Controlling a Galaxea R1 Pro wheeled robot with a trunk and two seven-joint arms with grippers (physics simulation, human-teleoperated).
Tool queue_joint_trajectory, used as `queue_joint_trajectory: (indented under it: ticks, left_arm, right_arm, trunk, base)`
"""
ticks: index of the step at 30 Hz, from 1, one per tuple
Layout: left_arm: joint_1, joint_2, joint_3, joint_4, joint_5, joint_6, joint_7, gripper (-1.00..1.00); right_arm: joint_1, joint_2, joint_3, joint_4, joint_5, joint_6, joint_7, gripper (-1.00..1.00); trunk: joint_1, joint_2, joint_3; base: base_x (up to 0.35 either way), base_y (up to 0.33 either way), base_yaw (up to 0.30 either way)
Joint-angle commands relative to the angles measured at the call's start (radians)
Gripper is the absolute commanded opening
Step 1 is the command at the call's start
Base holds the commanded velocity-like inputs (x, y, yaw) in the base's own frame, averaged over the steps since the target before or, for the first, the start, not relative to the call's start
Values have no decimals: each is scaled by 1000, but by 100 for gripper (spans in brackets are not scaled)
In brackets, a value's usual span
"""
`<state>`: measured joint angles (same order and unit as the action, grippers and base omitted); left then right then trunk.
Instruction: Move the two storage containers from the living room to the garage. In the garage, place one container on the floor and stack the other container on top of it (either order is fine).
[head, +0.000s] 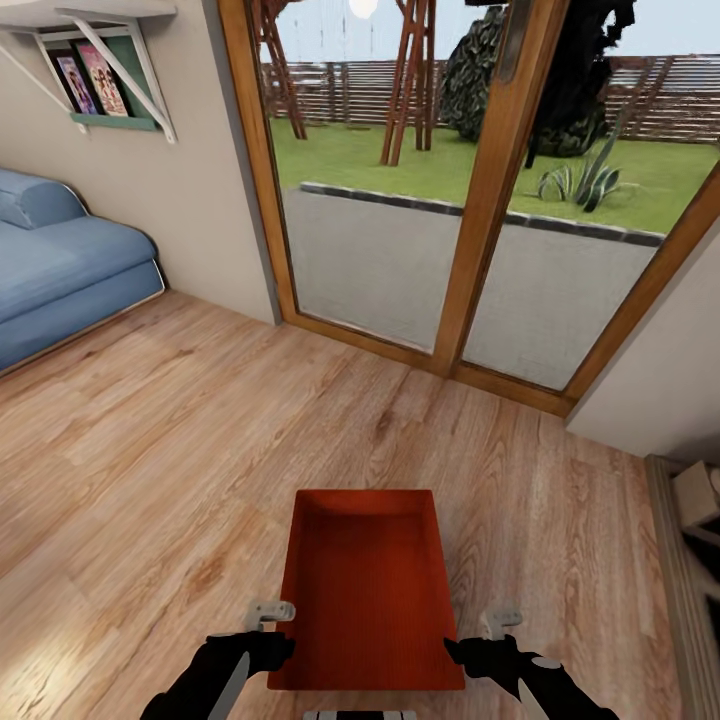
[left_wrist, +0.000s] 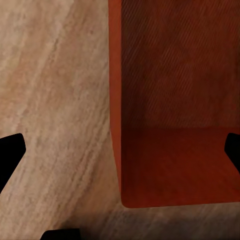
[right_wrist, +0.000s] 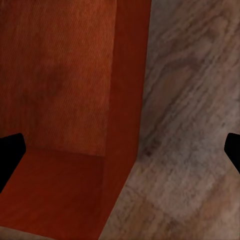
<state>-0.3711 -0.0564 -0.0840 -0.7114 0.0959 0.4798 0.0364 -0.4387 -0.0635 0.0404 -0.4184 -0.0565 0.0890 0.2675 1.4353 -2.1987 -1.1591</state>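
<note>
One orange-red open-top storage container (head: 365, 580) sits low and centred in the head view, over the living room's light wood plank floor (head: 150, 450). My left gripper (head: 283, 640) is at its left wall near the close corner, and my right gripper (head: 462, 645) is at its right wall. In the left wrist view the container (left_wrist: 175, 100) has its side wall running between the widely spread fingers of the left gripper (left_wrist: 122, 150). The right gripper (right_wrist: 120, 150) straddles the other wall of the container (right_wrist: 60, 75) the same way. Both are open. I cannot tell whether the container touches the floor.
A blue sofa (head: 60, 270) stands at the left, under a wall shelf with pictures (head: 100, 90). Wood-framed glass doors (head: 480, 200) straight ahead look onto a garden. A low dark structure with a brick-like block (head: 695, 520) lines the right edge.
</note>
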Motion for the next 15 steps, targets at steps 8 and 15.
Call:
queue_joint_trajectory:
  ticks: [8, 15]
  left_arm:
    - [0, 1, -2, -2, 10, 5, 4, 100]
    - [0, 2, -2, -1, 10, 3, 3, 100]
  right_arm:
    - [0, -1, 4, -2, -7, 6, 1, 100]
    - [0, -1, 5, -2, -5, 6, 13, 100]
  trunk:
    - [0, 0, -1]
    - [11, -21, -10]
  base:
    - [0, 0, 0]
    - [0, 0, 0]
